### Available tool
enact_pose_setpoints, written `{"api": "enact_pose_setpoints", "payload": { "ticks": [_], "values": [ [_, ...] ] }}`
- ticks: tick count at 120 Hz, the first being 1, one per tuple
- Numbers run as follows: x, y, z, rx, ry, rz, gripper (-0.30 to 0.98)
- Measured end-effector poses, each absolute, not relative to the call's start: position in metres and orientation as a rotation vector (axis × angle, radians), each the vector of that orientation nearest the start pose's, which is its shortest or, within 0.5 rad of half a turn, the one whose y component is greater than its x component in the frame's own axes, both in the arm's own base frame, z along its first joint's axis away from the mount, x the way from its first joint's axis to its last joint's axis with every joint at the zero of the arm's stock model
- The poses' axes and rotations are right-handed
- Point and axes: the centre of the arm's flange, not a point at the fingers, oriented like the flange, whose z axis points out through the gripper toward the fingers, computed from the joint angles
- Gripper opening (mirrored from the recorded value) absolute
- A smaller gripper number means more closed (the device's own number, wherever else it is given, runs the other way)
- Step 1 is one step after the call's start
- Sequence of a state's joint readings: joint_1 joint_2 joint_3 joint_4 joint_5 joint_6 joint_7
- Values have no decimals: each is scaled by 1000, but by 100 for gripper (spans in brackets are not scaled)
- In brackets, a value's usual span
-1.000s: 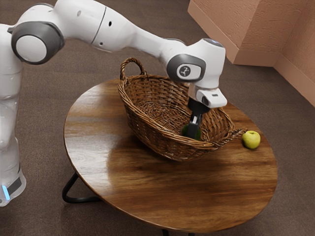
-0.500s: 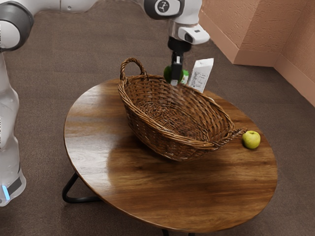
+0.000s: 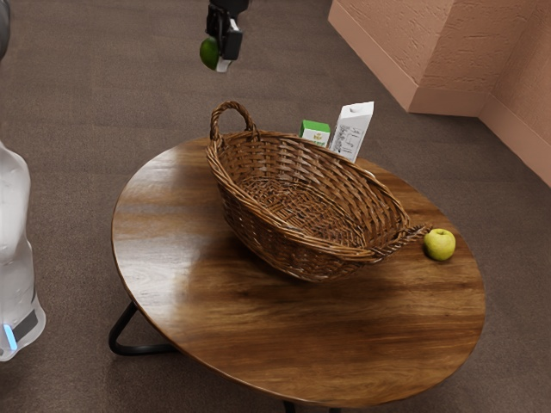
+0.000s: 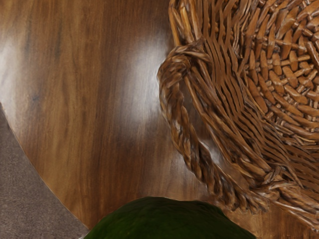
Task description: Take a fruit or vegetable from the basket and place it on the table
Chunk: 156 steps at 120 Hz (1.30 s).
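"Dark green, the smooth round fruit point(image 3: 209, 53). What is the gripper point(image 3: 222, 58) doing with it?"

"Pinching it. The black fingers point(image 3: 231, 45) are parted by the fruit's width and closed against its sides, neither spread free nor pressed together. The nearer one covers part of the skin."

"Which kind of fruit?"

"That can't be told; it is dark, rounded and without markings. The wrist view has its curved top close under the hand."

"And where does it hang?"

"In the air, well above the table point(image 3: 284, 344), outside the basket point(image 3: 301, 228). In the wrist view, bare wood lies below the hand, with the basket's looped handle point(image 3: 231, 110) and its woven inside close by. The exterior view puts the fruit above and beyond that handle, at the basket's end toward the exterior view's left."

"So it touches the fingers and nothing else?"

"Yes, the fruit is apart from both basket and wood; it is not down on the table."

"What else is around?"

"A yellow-green apple point(image 3: 440, 245) sits on the wood just beside the basket's other handle point(image 3: 411, 237). Behind the basket stand a green-topped box point(image 3: 316, 133) and a taller white carton point(image 3: 351, 132), near each other, their lower parts hidden by the rim."
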<state>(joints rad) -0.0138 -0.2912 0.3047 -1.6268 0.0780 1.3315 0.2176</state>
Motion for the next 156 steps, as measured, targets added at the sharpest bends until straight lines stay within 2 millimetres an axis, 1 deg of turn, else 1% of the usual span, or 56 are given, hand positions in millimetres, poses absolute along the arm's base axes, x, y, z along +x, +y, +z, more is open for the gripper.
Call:
{"api": "enact_pose_setpoints", "payload": {
  "ticks": [10,16,22,27,40,55,72,81,98,112,118,125,132,143,156],
  "values": [
    [390,176,713,-3151,-205,83,30],
    [385,181,711,-3144,-240,119,30],
    [382,185,703,-3141,-273,172,30],
    [382,186,689,-3140,-291,232,30],
    [382,185,659,-3137,-320,355,30],
    [383,181,636,-3137,-343,425,30],
    [383,179,623,-3142,-369,450,30],
    [374,177,614,-3152,-375,456,30],
    [365,172,595,-3160,-387,466,30],
    [365,170,589,-3158,-402,457,30],
    [366,169,589,-3157,-409,449,37],
    [367,167,589,-3156,-413,440,47],
    [369,165,590,-3153,-415,431,55],
    [370,165,591,-3151,-425,421,61],
    [371,165,594,-3148,-442,399,65]
  ]
}}
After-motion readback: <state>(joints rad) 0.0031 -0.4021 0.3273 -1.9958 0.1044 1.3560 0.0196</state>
